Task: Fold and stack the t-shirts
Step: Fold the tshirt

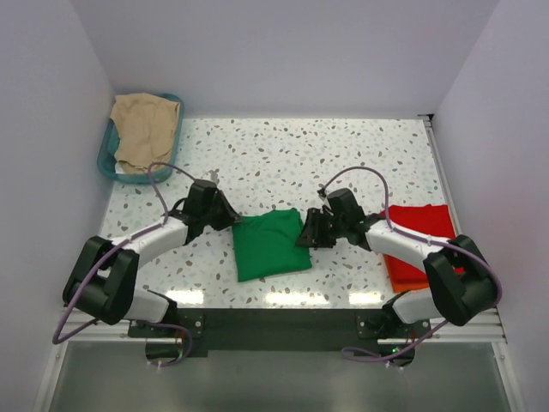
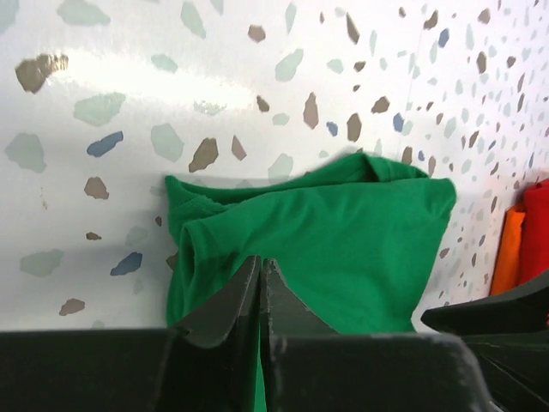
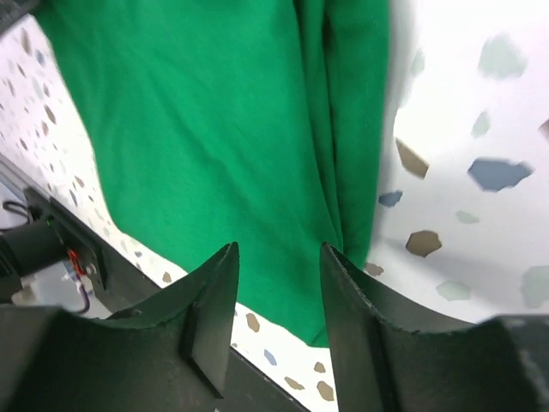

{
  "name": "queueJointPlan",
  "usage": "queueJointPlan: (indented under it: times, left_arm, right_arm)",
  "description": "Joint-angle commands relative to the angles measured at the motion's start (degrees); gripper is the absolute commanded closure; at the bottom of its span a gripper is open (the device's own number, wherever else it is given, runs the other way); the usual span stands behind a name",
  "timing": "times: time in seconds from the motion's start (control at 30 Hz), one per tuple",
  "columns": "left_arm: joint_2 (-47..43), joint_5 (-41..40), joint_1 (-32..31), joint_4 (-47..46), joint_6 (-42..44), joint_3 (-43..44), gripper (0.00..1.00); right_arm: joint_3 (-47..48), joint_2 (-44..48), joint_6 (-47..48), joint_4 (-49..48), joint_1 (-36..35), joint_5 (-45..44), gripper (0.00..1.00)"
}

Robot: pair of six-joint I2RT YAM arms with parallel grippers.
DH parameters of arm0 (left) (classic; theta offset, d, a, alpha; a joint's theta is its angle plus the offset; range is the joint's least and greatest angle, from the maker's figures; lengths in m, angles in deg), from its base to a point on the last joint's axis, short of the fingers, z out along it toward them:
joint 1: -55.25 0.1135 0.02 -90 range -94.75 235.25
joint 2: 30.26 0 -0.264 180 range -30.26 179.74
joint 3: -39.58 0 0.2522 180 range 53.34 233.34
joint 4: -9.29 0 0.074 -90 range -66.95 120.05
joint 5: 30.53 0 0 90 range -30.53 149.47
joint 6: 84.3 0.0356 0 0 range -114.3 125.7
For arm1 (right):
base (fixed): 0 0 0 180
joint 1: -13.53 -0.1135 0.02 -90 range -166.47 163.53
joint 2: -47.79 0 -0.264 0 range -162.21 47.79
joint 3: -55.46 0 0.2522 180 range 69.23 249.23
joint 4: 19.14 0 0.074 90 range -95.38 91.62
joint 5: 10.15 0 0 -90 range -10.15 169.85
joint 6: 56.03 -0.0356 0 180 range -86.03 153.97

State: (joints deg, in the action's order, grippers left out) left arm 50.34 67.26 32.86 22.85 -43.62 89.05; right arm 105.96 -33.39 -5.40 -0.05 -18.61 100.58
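Observation:
The green t-shirt [image 1: 270, 245] lies folded into a rough square at the table's near middle, and it shows in the left wrist view [image 2: 343, 232] and the right wrist view [image 3: 197, 129]. At the right lies the folded red-orange t-shirt [image 1: 420, 232], partly under my right arm, with its edge in the left wrist view [image 2: 536, 232]. My left gripper [image 1: 230, 219] sits at the green shirt's left edge. Its jaws [image 2: 260, 260] are shut to a hairline slit with nothing between them. My right gripper [image 1: 304, 233] hovers open over the shirt's right edge [image 3: 279, 249], holding nothing.
A teal basket [image 1: 107, 159] holding beige cloth [image 1: 146, 129] stands at the back left corner. White walls close in the table on three sides. The speckled tabletop [image 1: 343, 163] stretches behind the shirts.

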Motion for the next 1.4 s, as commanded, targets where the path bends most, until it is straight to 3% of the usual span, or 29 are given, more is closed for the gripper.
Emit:
queueJointPlan:
  times: [0.0, 0.13, 0.33, 0.63, 0.93, 1.17, 1.3, 1.37]
  left_arm:
    - [-2.37, -2.78, 0.59, 4.24, 3.61, 4.28, 0.92]
    - [-2.38, -7.69, 0.77, 8.81, 5.81, 6.65, 0.83]
    - [-2.29, -13.58, 0.77, 13.74, 8.98, 10.0, 0.75]
    - [1.84, -13.42, 0.77, 12.96, 10.03, 10.96, 0.63]
    - [5.71, -9.38, 0.77, 8.47, 8.89, 10.44, 0.62]
    - [7.38, -8.06, 0.77, 6.01, 7.57, 10.18, 0.67]
    - [6.33, -8.06, 0.77, 6.01, 7.48, 10.18, 0.9]
    - [5.89, -8.32, 0.77, 6.1, 7.75, 10.26, 0.98]
  right_arm:
    - [7.36, 3.14, 3.5, 3.98, 0.32, -6.83, 0.52]
    - [12.83, 0.43, 6.41, 6.8, 0.41, -13.77, 0.5]
    - [20.04, -8.53, 9.14, 7.25, 0.41, -17.3, 0.51]
    - [27.34, -17.25, 8.61, 6.98, 0.32, -15.81, 0.53]
    - [28.66, -20.15, 7.65, 7.07, 0.24, -15.28, 0.56]
    - [29.54, -21.47, 7.12, 7.68, 0.24, -15.11, 0.67]
    - [29.28, -19.98, 6.94, 8.91, 0.24, -15.72, 0.87]
    - [29.19, -18.75, 6.86, 9.53, 0.41, -16.25, 0.92]
